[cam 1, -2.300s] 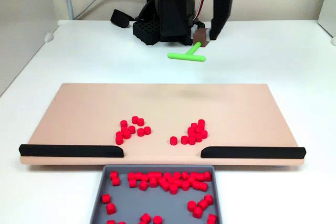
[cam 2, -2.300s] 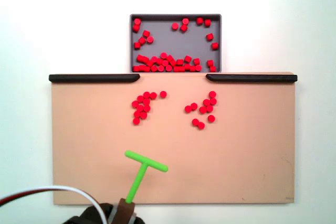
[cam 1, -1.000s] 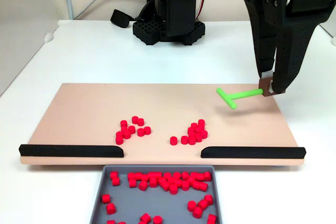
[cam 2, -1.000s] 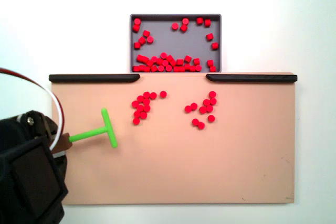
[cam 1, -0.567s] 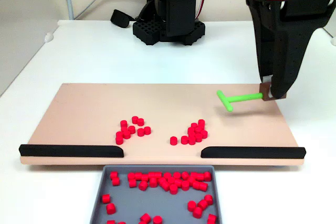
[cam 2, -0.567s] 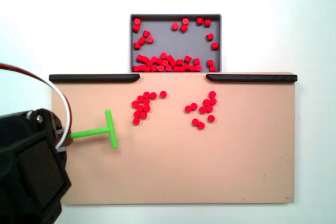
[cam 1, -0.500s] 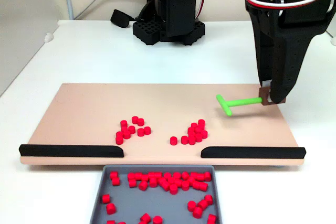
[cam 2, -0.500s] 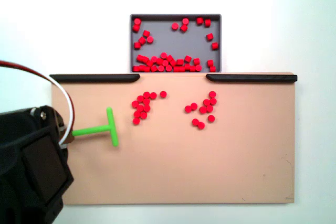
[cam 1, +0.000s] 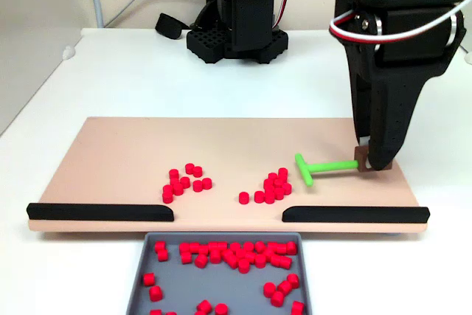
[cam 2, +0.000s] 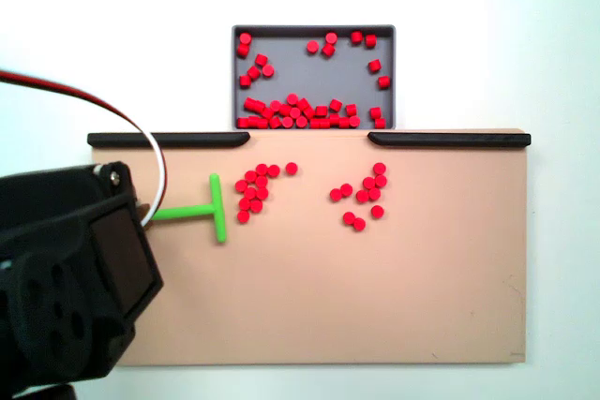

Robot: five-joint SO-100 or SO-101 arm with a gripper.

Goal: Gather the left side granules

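The pincer (cam 1: pixel 364 164) is clenched on the stem of the green T-pusher (cam 1: pixel 318 167). The granules (cam 2: pixel 256 188) lie on the board (cam 2: pixel 375 306), just beside the pusher's crossbar. If the bar slides too fast or tilted, some may roll around its ends.

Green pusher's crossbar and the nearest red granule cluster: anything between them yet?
No. In both fixed views only a narrow strip of bare board separates the pusher's crossbar from the granules.
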